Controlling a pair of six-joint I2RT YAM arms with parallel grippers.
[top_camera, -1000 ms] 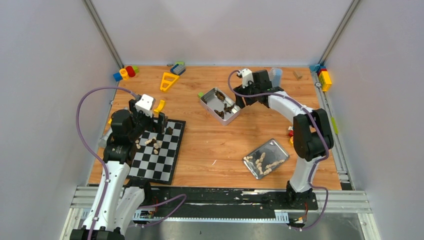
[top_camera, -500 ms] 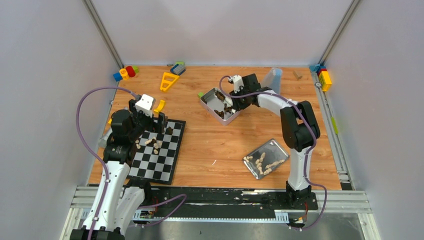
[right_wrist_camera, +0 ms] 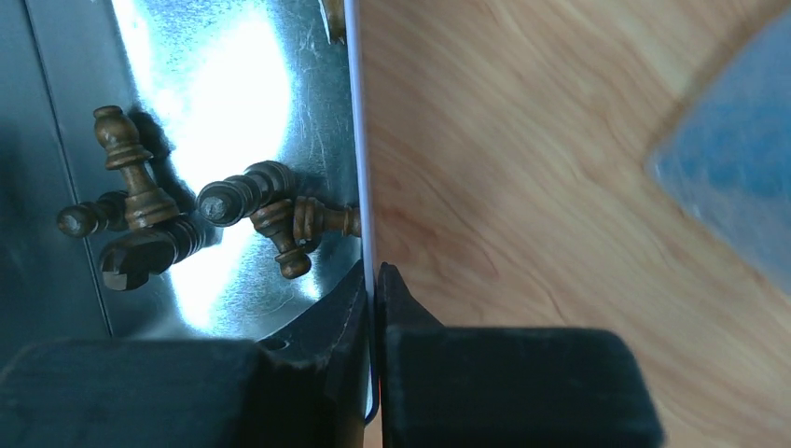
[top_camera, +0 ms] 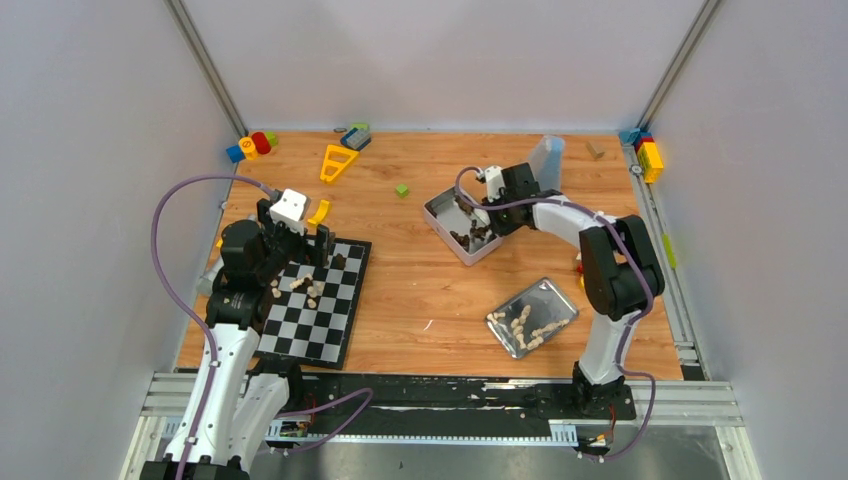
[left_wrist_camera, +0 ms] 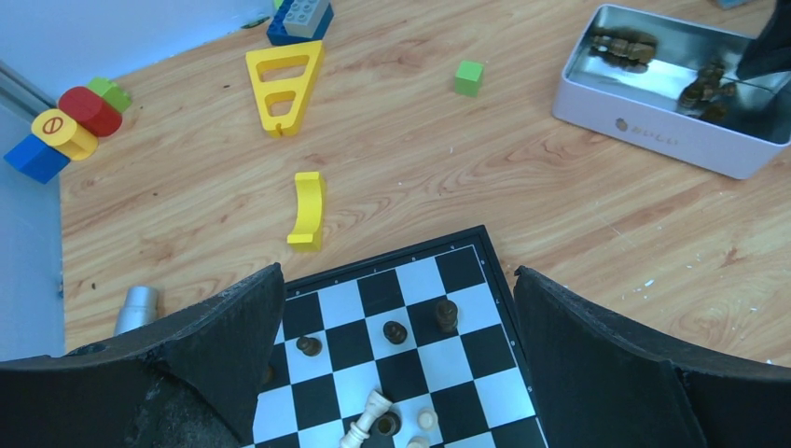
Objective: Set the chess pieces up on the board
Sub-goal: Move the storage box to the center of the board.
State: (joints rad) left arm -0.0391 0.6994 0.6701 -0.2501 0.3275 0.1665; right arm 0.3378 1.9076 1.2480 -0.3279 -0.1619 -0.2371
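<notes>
The board [top_camera: 322,336] lies at the near left with a few chess pieces on it. Dark pieces [left_wrist_camera: 395,331] stand on its far squares and a cream piece [left_wrist_camera: 368,417] lies toppled beside others. My left gripper [left_wrist_camera: 396,280] hangs open over the board's far edge, holding nothing; from above it [top_camera: 297,248] sits at the board's far left corner. More dark pieces [right_wrist_camera: 140,187] lie in a metal tin [top_camera: 446,235]. My right gripper [right_wrist_camera: 375,275] is shut on that tin's thin side wall [right_wrist_camera: 359,140], one finger inside and one outside. From above, this gripper [top_camera: 493,220] is at the tin's right side.
A second metal tray [top_camera: 562,295] holding cream pieces lies at the near right. A green cube [top_camera: 401,190] sits left of the tin. A yellow triangle [top_camera: 337,162], a yellow arc [left_wrist_camera: 308,210], toy blocks [top_camera: 252,145] and a translucent blue piece [top_camera: 547,155] lie along the back.
My right gripper has closed onto the tin's wall, and the tin has shifted right and nearer, away from the green cube. The left arm has not moved.
</notes>
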